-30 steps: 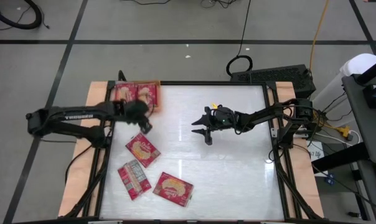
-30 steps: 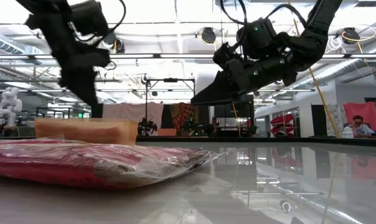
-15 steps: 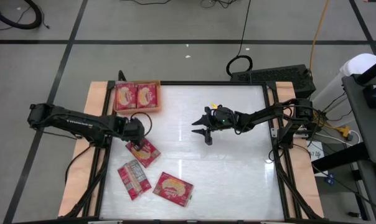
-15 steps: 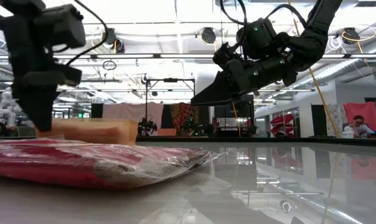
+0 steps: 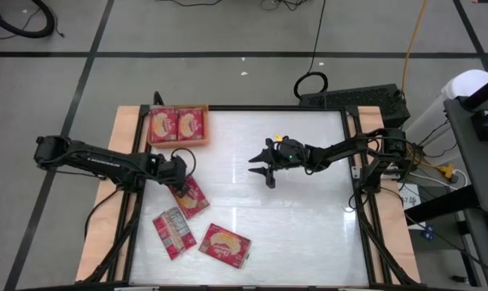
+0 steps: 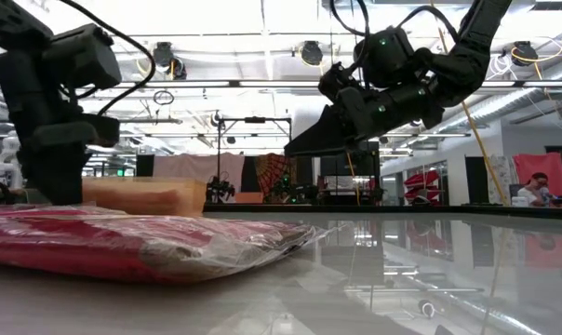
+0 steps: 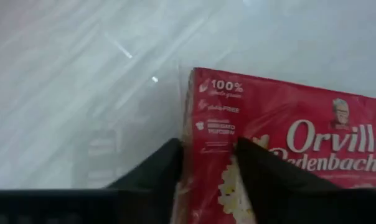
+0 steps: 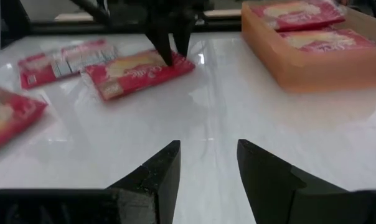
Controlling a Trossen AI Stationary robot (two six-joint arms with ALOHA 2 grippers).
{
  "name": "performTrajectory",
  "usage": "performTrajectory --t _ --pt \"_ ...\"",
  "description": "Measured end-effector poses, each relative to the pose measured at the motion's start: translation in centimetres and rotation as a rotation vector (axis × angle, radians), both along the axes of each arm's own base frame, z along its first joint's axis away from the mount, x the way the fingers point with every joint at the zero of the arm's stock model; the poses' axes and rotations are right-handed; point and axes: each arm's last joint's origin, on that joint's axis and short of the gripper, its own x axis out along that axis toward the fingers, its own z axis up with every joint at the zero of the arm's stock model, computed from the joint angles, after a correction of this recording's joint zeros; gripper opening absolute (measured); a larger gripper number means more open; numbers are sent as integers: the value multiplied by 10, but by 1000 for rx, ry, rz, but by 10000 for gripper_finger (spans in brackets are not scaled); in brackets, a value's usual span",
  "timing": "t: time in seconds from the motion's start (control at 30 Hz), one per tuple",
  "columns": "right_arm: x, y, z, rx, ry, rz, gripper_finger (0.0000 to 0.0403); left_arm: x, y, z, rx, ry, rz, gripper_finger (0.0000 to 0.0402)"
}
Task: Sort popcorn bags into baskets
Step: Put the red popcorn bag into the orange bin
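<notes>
While the white table (image 5: 292,218) carries three red popcorn bags, the orange basket (image 5: 178,142) holds two more; the left gripper (image 5: 182,187) straddles one bag's (image 5: 192,196) edge, the right gripper (image 5: 262,172) hangs open mid-table.

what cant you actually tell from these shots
- Whether the left gripper has closed on the popcorn bag's edge: its fingers straddle the corner in the left wrist view.
- How many bags lie in the orange basket: the high view shows two on top; any beneath are hidden.
- The low view's foreground bag hides those behind it.
</notes>
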Motion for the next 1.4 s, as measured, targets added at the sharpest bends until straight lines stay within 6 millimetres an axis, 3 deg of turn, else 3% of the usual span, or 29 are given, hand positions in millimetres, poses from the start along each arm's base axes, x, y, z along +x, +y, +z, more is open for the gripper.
performTrajectory --t 0.13,0.2,0.5,0.8,1.03,1.2,1.4 --pt "2 1 4 57 -48 -19 151 9 3 3 29 -101 -84 45" --pt "3 3 7 92 -71 -25 151 15 6 5 45 -165 -106 13" --pt "7 32 9 223 -98 -175 157 44 23 32 246 -545 -190 5" --pt "16 39 16 332 -99 -213 215 53 41 52 475 -713 -285 3" --pt "40 34 29 277 -115 -205 241 54 46 58 540 -752 -318 2" --pt "54 18 17 255 -85 -282 234 54 46 58 557 -747 -336 2" --pt "73 8 -2 321 -38 -201 196 54 46 58 570 -745 -347 2"
